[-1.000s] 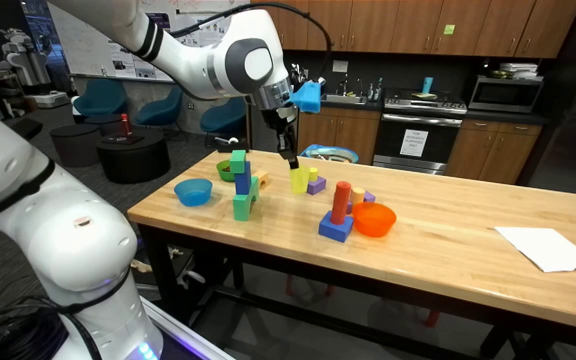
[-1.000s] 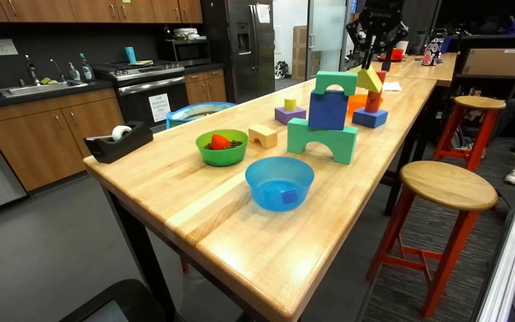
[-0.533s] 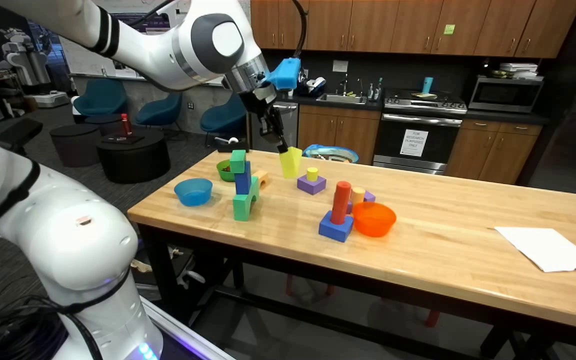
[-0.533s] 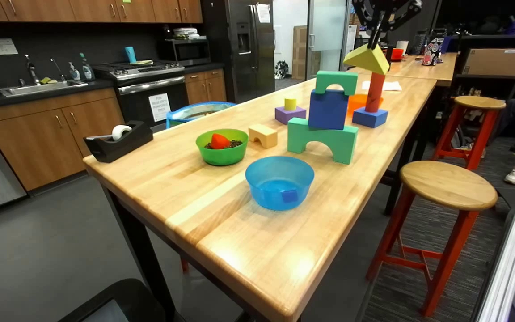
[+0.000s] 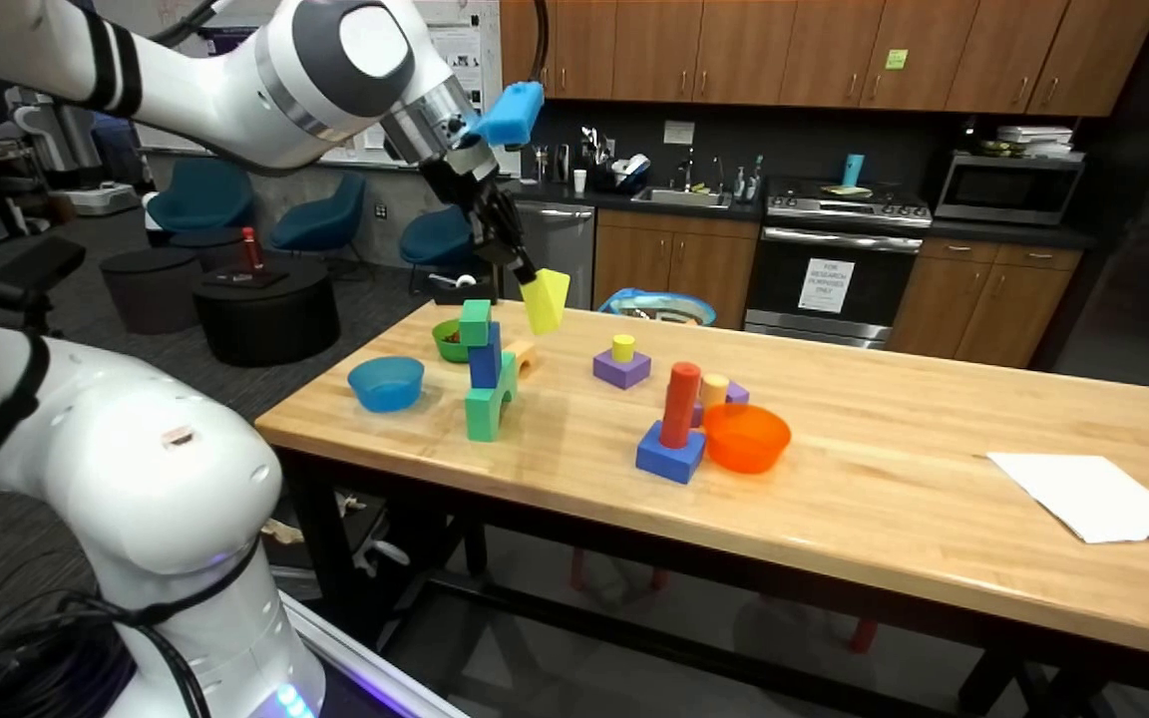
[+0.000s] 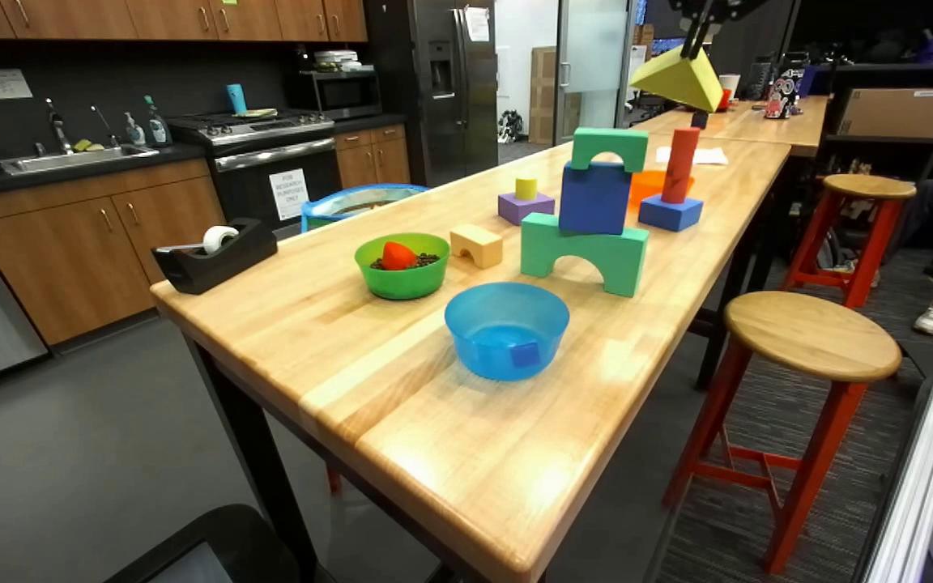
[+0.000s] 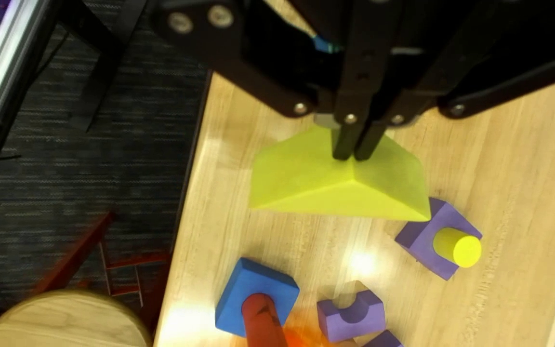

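Got a yellow wedge [image 7: 340, 188] pinched nice and tight at its ridge in the gripper [image 7: 353, 154], kinda tilted, up in the air above the table [image 5: 884, 499]. In the wrist view, can see a red cylinder [image 7: 263, 320] standing on a blue block [image 7: 243, 279] and a yellow peg [image 7: 455, 246] on a purple block [image 7: 423, 231]. In both exterior views, can also make out a green-and-blue stack [image 6: 594, 202] near the blue bowl [image 6: 507, 332].

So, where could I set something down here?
The wooden table is bare between the orange plastic bowl and the white paper, and between the green-and-blue block tower and the red cylinder on its blue block. It's crowded around that bowl, where purple blocks cluster. The hand holds a yellow triangular block above.
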